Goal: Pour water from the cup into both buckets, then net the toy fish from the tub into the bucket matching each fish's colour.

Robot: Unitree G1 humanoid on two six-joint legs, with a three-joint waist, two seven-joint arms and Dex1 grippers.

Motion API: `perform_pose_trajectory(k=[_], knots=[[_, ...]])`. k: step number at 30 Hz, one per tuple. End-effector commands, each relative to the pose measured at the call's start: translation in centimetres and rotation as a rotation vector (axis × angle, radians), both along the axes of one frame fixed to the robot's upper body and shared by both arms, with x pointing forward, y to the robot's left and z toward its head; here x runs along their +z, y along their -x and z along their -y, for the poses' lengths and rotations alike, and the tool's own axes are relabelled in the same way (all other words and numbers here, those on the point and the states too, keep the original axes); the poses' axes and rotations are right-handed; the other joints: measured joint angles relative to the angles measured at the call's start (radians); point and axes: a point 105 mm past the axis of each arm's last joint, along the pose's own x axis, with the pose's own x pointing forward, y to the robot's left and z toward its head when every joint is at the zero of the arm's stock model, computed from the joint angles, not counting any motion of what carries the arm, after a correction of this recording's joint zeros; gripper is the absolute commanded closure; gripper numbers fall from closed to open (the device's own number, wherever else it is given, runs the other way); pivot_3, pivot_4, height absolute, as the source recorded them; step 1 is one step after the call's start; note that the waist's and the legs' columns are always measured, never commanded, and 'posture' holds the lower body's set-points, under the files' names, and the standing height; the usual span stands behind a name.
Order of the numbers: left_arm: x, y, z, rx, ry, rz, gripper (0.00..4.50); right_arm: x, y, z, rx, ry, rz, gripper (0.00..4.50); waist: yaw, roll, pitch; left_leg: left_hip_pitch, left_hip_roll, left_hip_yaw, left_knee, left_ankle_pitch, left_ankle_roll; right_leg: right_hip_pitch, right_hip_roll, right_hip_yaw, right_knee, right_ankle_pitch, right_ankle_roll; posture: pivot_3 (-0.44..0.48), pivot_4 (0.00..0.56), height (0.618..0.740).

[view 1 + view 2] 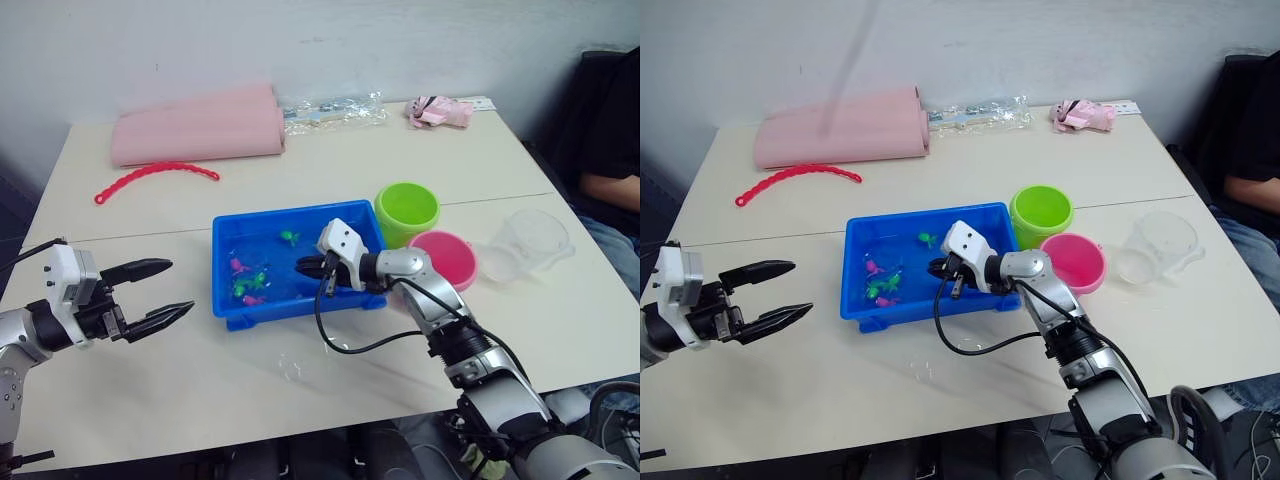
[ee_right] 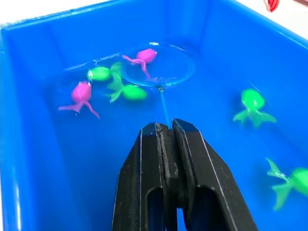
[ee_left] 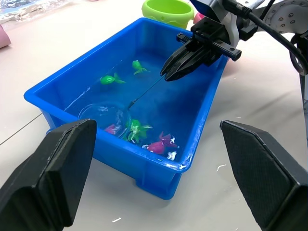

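The blue tub (image 1: 290, 308) sits mid-table with water and several green and pink toy fish. My right gripper (image 1: 308, 266) reaches in over its right end, shut on the net's thin handle. The net hoop (image 2: 166, 72) lies in the water around a pink fish (image 2: 144, 57); green fish (image 2: 127, 90) and another pink fish (image 2: 81, 94) float beside it. Right of the tub stand the green bucket (image 1: 407, 210) and the pink bucket (image 1: 445, 258), then the clear cup (image 1: 530, 240). My left gripper (image 1: 181, 286) hovers open left of the tub, holding nothing.
A pink rolled cloth (image 1: 200, 125), a red beaded strip (image 1: 155, 177), a clear plastic bag (image 1: 330, 110) and a small pink item (image 1: 440, 110) lie at the table's far side. A person (image 1: 610, 150) sits at the right. A black cable (image 1: 350, 345) loops before the tub.
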Motion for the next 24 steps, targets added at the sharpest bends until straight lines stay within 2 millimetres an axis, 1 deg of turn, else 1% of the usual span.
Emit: perform_pose_trajectory(k=[1, 4, 8, 15, 18, 21, 24], knots=[[1.3, 0.0, -0.1, 0.003, -0.003, 0.054, 0.03, 2.0, 0.9, -0.5, 0.063, -0.083, 0.037, 4.50, 0.000, 0.000, 0.000, 0.000, 0.000, 0.000, 0.000, 0.000, 0.000, 0.000, 0.000, 0.000, 0.000, 0.000, 0.000, 0.000, 0.150, 0.740], [2.0, 0.0, 0.5, -0.022, -0.012, 0.075, 0.03, 2.9, 1.4, 0.8, 0.065, -0.178, -0.007, 4.50, 0.001, 0.000, 0.000, 0.000, 0.000, 0.000, 0.000, 0.000, 0.000, 0.000, 0.000, 0.000, 0.000, 0.000, 0.000, 0.000, 0.150, 0.740], [2.7, -0.2, 1.1, -0.036, -0.004, 0.097, 0.03, 2.4, 2.0, 2.9, 0.049, -0.146, 0.001, 4.50, 0.005, 0.000, 0.000, 0.000, 0.000, 0.000, 0.000, 0.000, 0.000, 0.000, 0.000, 0.000, 0.000, 0.000, 0.000, 0.000, 0.150, 0.740], [3.1, -0.8, 2.0, -0.070, 0.018, 0.109, 0.03, 3.2, 3.6, 5.7, 0.025, -0.157, 0.002, 4.50, 0.007, 0.000, 0.000, 0.000, 0.000, 0.000, 0.000, 0.000, 0.000, 0.000, 0.000, 0.000, 0.000, 0.000, 0.000, 0.000, 0.150, 0.740], [3.1, -0.8, 2.4, -0.090, 0.024, 0.104, 0.03, 3.7, 3.9, 6.5, -0.003, -0.167, 0.007, 4.50, 0.008, 0.000, 0.000, 0.000, 0.000, 0.000, 0.000, 0.000, 0.000, 0.000, 0.000, 0.000, 0.000, 0.000, 0.000, 0.000, 0.150, 0.740], [3.0, -1.0, 2.9, -0.111, 0.027, 0.093, 0.03, 3.1, 4.1, 7.5, -0.022, -0.113, 0.020, 4.50, 0.008, 0.000, 0.000, 0.000, 0.000, 0.000, 0.000, 0.000, 0.000, 0.000, 0.000, 0.000, 0.000, 0.000, 0.000, 0.000, 0.150, 0.740], [2.7, -1.1, 2.9, -0.117, 0.025, 0.083, 0.03, 3.3, 4.2, 7.7, -0.018, -0.099, 0.034, 4.50, 0.008, 0.000, 0.000, 0.000, 0.000, 0.000, 0.000, 0.000, 0.000, 0.000, 0.000, 0.000, 0.000, 0.000, 0.000, 0.000, 0.150, 0.740]])
